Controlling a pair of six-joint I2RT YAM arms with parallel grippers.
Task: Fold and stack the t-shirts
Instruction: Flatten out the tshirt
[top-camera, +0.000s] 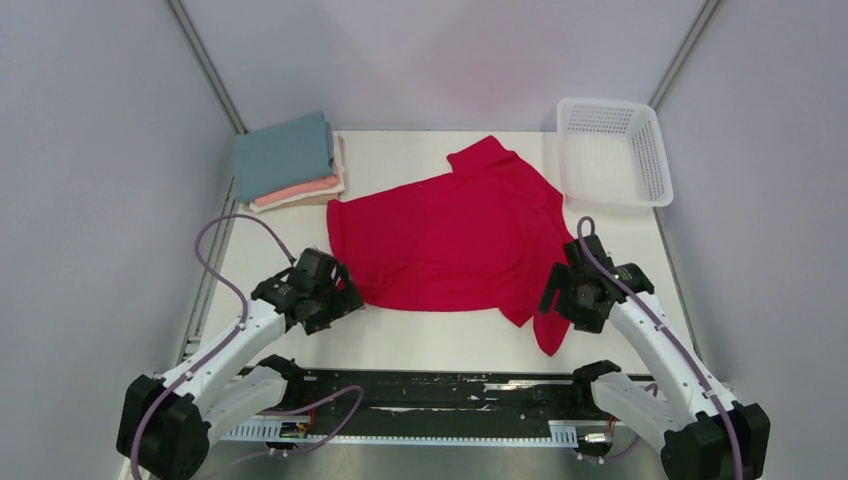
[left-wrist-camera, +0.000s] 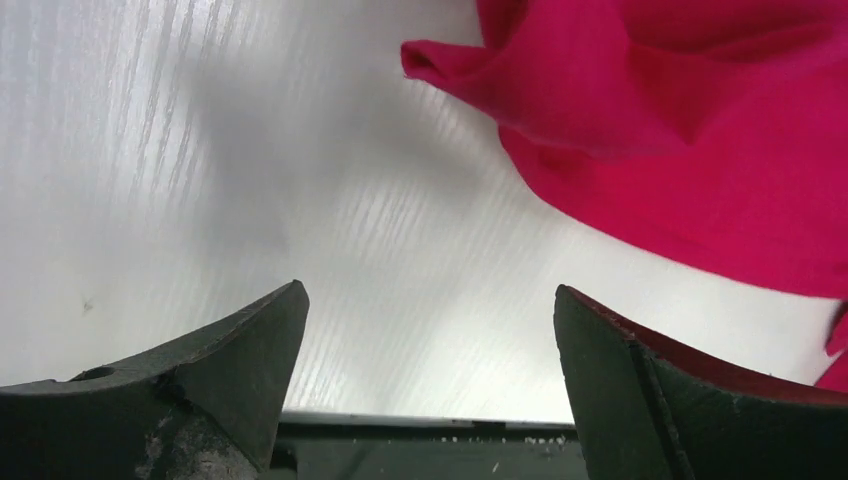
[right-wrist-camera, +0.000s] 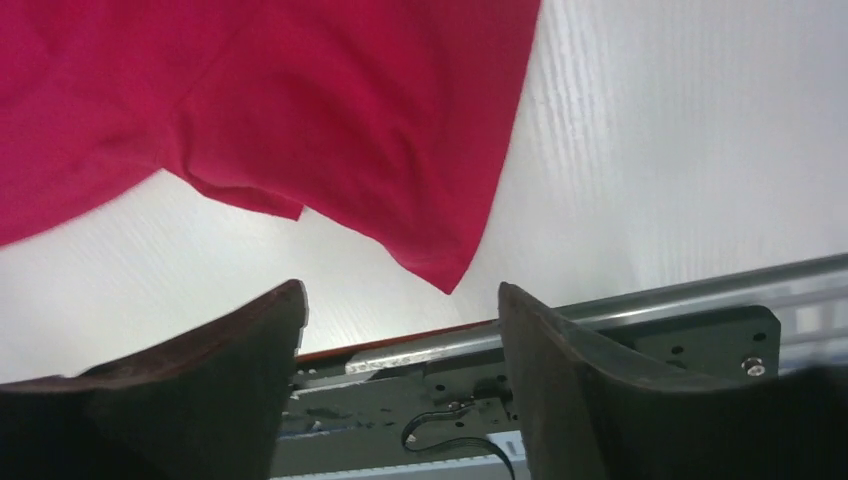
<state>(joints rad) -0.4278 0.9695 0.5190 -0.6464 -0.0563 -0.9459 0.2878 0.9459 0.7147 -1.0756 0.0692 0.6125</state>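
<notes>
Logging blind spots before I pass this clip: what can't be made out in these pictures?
Top view: folded stack, lower shirts show only edges under the teal one.
Left wrist view: red shirt cut off by top and right edges.
Right wrist view: same shirt, cut off top and left.

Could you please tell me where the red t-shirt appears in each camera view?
Top external: the red t-shirt lies spread across the middle of the white table.
Left wrist: the red t-shirt fills the upper right, its edge rumpled.
Right wrist: the red t-shirt fills the upper left, one pointed corner reaching down to the centre.
Shared landmark: the white table under it, seen in all three views.
</notes>
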